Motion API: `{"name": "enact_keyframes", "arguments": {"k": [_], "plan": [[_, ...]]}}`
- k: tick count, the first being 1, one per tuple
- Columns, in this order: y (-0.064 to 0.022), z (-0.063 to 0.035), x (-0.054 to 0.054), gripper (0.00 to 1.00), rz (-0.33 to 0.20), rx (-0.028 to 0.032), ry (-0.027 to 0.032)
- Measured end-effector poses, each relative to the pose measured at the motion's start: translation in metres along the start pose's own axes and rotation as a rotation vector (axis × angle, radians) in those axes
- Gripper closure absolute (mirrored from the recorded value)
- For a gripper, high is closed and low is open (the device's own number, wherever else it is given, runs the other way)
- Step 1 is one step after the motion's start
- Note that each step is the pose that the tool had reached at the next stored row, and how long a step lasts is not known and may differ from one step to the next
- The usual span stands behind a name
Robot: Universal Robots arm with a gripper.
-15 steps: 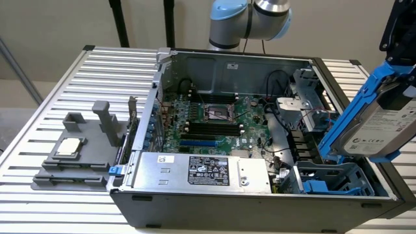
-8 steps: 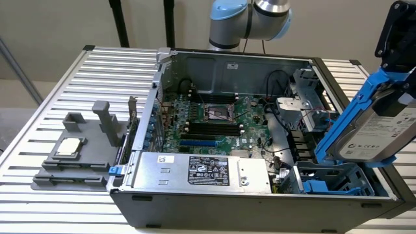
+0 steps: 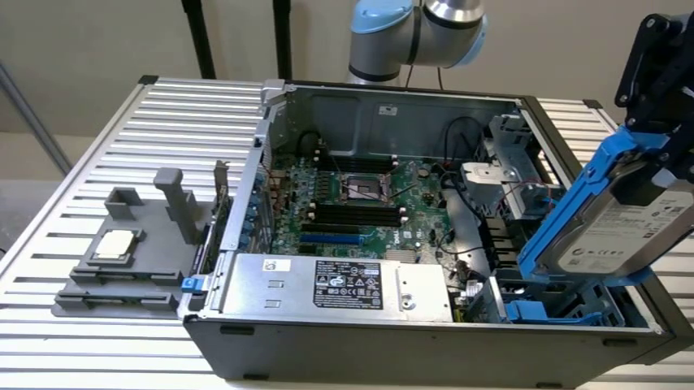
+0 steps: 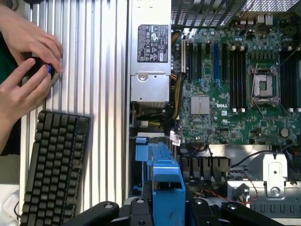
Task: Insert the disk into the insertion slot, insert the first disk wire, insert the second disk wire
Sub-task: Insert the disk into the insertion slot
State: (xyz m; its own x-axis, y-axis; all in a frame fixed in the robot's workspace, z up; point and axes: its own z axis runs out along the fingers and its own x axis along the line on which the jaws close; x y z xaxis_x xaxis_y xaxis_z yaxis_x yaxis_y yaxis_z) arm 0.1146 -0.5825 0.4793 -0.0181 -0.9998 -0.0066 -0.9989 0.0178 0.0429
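The disk [image 3: 626,234], a silver-grey drive with a white label in a bright blue carrier frame [image 3: 573,219], hangs tilted above the right end of the open computer case [image 3: 434,349]. My gripper [image 3: 654,166] is shut on the disk's upper end. In the wrist view the blue carrier [image 4: 168,186] sits clamped between the black fingers [image 4: 141,207]. The insertion slot [image 3: 548,313], a grey-blue cage with blue clips, lies just below the disk's lower edge, and its blue parts [image 4: 146,150] show beyond the carrier. I cannot tell which cables by the cage are the disk wires.
The silver power supply [image 3: 336,284] and the motherboard [image 3: 358,195] fill the case beside the slot. A bare metal bracket cage [image 3: 509,146] stands behind it. A grey fixture [image 3: 119,252] sits at the exterior view's left. A person's hands [image 4: 23,70] and a keyboard [image 4: 54,169] rest on the ribbed table.
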Motion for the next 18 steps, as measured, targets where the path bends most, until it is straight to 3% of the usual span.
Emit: {"name": "enact_keyframes", "arguments": {"k": [3, 7, 18], "plan": [[0.0043, 0.0035, 0.0, 0.67, 0.0, 0.0047, -0.0028], [0.0087, 0.0091, 0.001, 0.67, 0.0, 0.0051, -0.0041], [0.0063, 0.0188, 0.001, 0.67, -0.002, 0.0051, -0.0108]]}}
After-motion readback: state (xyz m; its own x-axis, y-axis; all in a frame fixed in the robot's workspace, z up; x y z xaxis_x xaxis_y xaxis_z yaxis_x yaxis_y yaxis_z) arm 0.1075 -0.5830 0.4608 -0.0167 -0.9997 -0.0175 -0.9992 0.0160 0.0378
